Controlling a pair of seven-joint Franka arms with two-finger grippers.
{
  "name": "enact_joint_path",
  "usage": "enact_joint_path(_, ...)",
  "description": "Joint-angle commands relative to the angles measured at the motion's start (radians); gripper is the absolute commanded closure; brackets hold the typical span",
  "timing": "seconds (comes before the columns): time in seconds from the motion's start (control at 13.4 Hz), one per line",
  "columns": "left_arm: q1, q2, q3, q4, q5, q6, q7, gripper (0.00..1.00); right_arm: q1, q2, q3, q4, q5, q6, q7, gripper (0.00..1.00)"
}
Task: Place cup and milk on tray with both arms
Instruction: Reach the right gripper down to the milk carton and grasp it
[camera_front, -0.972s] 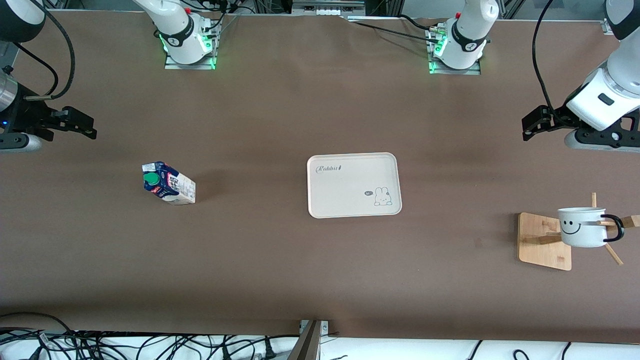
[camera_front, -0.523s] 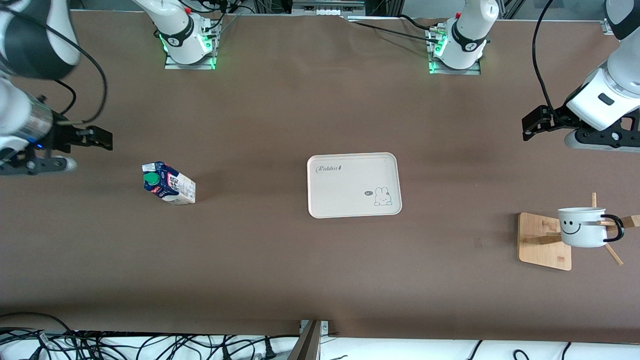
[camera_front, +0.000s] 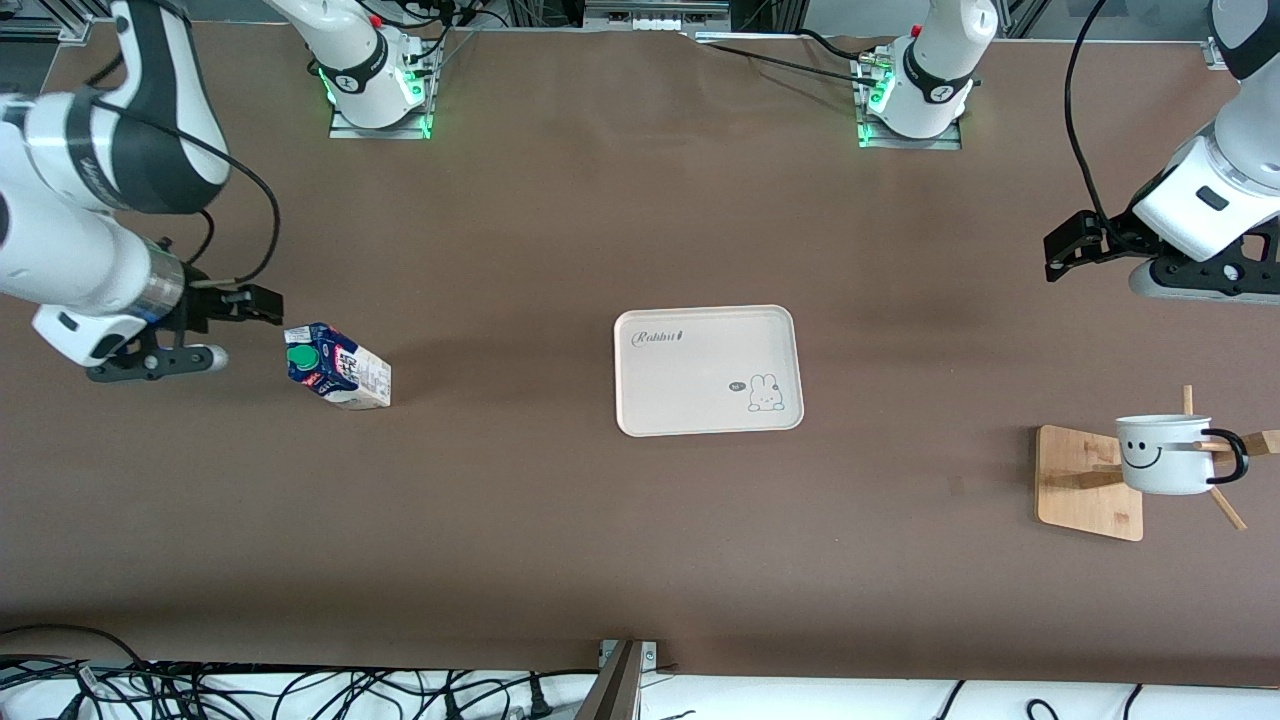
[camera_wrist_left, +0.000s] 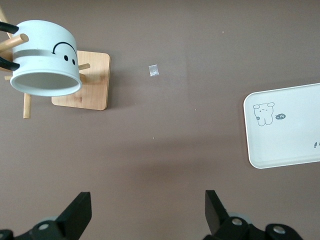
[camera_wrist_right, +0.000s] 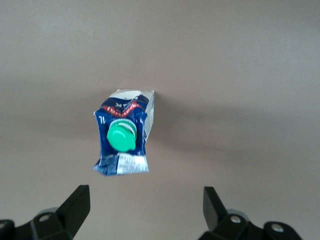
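The milk (camera_front: 335, 366), a dark-blue carton with a green cap, stands on the table toward the right arm's end; it also shows in the right wrist view (camera_wrist_right: 124, 138). My right gripper (camera_front: 255, 303) is open and empty, still well above the table and higher than the milk, not touching it. The cream tray (camera_front: 708, 370) lies at the table's middle and shows in the left wrist view (camera_wrist_left: 285, 125). The white smiley cup (camera_front: 1165, 455) hangs on a wooden rack at the left arm's end; it also shows in the left wrist view (camera_wrist_left: 46, 60). My left gripper (camera_front: 1062, 247) is open and empty, over bare table apart from the cup.
The wooden rack base (camera_front: 1088, 482) with its pegs holds the cup. Both arm bases stand along the table's edge farthest from the front camera. Cables lie past the table's nearest edge (camera_front: 300, 690). A small scrap (camera_wrist_left: 154, 71) lies on the table near the rack.
My right arm has lowered its open gripper, which is still higher than the milk. The left arm, the cup, the milk and the tray have not moved.
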Motion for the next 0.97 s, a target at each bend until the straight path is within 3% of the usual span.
enact_joint_path(0.0,-0.004,0.017,0.003,0.037,-0.002,-0.023,0.004,0.00,0.007,-0.020,-0.002,-0.114,0.050,0.103,0.023,0.00)
enact_joint_path(0.45,-0.007,0.022,0.002,0.043,-0.002,-0.023,0.007,0.00,0.006,-0.022,-0.002,-0.187,0.064,0.194,0.040,0.00)
enact_joint_path(0.9,-0.021,0.120,0.002,0.157,-0.004,-0.023,-0.007,0.00,0.006,-0.011,-0.002,-0.168,0.079,0.195,0.061,0.00)
